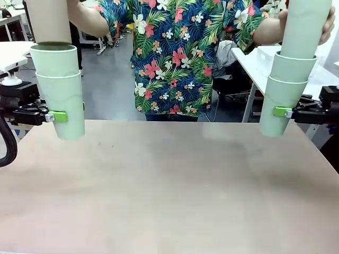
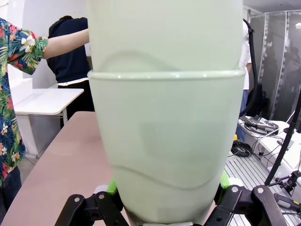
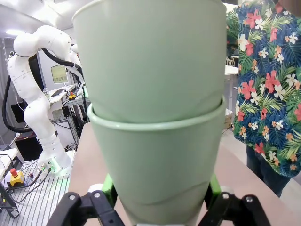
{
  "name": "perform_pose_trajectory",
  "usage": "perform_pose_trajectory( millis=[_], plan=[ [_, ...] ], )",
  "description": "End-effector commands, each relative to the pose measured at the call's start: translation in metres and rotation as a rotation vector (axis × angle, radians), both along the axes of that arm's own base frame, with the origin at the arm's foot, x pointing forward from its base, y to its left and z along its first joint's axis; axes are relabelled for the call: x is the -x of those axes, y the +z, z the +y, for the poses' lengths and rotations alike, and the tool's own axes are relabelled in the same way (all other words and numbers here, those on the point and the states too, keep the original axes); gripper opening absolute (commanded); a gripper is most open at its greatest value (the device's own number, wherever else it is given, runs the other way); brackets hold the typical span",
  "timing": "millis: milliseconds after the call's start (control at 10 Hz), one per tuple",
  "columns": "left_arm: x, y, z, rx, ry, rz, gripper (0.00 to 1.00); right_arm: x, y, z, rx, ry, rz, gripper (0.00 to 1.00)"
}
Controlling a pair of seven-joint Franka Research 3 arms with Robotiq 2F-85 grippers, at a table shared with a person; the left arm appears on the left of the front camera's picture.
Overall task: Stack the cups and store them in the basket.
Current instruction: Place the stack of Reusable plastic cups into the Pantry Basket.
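My left gripper [image 1: 66, 116] is shut on the lowest mint green cup [image 1: 64, 106] of a stack held above the table's far left; its pads press the cup's sides [image 2: 164, 155]. A second mint cup [image 1: 55, 61] sits nested in it, and a tan-brown cup [image 1: 48, 21] stands in that one, under the person's arm [image 1: 87, 18]. At the far right my right gripper [image 1: 275, 112] is shut on another mint cup [image 1: 278, 103] [image 3: 160, 165] with a second [image 1: 294, 66] nested inside. A third mint cup [image 1: 307, 24] sits in that stack, held by the person's hand [image 1: 328, 24]. The basket is out of view.
The tan table [image 1: 169, 185] stretches bare between the two stacks. A person in a flowered shirt [image 1: 175, 58] stands at its far edge. A white side table [image 1: 254, 66] with a white box-like thing [image 1: 267, 53] stands behind on the right.
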State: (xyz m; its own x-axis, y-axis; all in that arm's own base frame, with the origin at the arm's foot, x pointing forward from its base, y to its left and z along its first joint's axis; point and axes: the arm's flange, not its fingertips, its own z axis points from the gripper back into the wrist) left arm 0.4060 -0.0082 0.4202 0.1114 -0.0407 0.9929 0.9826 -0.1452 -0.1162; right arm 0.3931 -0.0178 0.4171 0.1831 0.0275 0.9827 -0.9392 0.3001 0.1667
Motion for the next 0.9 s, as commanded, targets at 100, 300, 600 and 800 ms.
perform_pose_trajectory(
  millis=[100, 300, 600, 800],
  plan=[
    [0.0010, 0.0040, -0.0002, 0.005, -0.002, -0.006, 0.84, -0.0026, 0.0033, -0.0008, 0.005, 0.002, -0.010, 0.87],
    [0.0010, 0.0040, -0.0002, 0.005, -0.002, -0.006, 0.84, -0.0026, 0.0033, -0.0008, 0.005, 0.002, -0.010, 0.87],
    [0.0010, 0.0040, -0.0002, 0.005, -0.002, -0.006, 0.84, -0.0026, 0.0033, -0.0008, 0.005, 0.002, -0.010, 0.87],
    [0.0010, 0.0040, -0.0002, 0.005, -0.002, -0.006, 0.84, -0.0026, 0.0033, -0.0008, 0.005, 0.002, -0.010, 0.87]
  ],
)
